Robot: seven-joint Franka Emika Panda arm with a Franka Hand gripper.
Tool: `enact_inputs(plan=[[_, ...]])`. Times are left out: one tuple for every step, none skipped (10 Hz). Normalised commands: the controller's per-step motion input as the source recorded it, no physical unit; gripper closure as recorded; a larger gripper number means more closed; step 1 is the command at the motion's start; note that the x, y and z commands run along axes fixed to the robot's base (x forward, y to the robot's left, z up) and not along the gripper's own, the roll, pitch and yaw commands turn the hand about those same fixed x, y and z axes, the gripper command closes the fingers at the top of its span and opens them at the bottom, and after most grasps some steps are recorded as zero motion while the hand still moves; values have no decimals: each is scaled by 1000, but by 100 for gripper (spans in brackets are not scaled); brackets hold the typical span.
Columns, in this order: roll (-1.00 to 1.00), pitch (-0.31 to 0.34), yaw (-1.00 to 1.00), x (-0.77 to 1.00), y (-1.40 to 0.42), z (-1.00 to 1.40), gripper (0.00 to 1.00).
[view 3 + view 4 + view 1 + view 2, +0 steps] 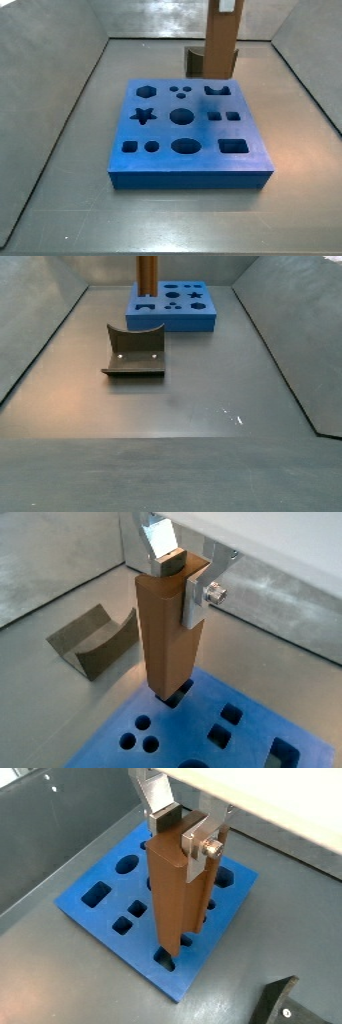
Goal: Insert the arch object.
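Note:
My gripper is shut on the top of the arch object, a tall brown post held upright. One silver finger and the dark pad of the other show in both wrist views. The post's lower end hangs above a dark slot near an edge of the blue board. It also shows in the wrist view over the board. In the side views the post hangs at the board's edge.
A squat dark grey block with a scooped top lies on the floor beside the board, also in a wrist view. The board has several other shaped holes. Grey walls enclose the floor.

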Motion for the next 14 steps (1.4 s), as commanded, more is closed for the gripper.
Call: enact_inputs(plan=[[-39, 237, 0, 60, 0, -266, 100], [10, 133, 0, 111, 0, -157, 100], [16, 184, 51, 329, 0, -194, 100], [0, 221, 86, 443, 0, -154, 100], [0, 154, 69, 389, 0, -89, 100], [0, 141, 86, 397, 0, -106, 100], [0, 127, 97, 354, 0, -100, 100], [0, 123, 194, 223, 0, -129, 100], [21, 117, 317, 29, 0, -203, 100], [10, 109, 374, 0, 0, -266, 100], [3, 93, 409, 0, 0, -269, 100], [3, 89, 411, 0, 3, -217, 100], [0, 126, 189, 0, 49, -200, 100], [0, 150, 126, 0, 49, -203, 100]])
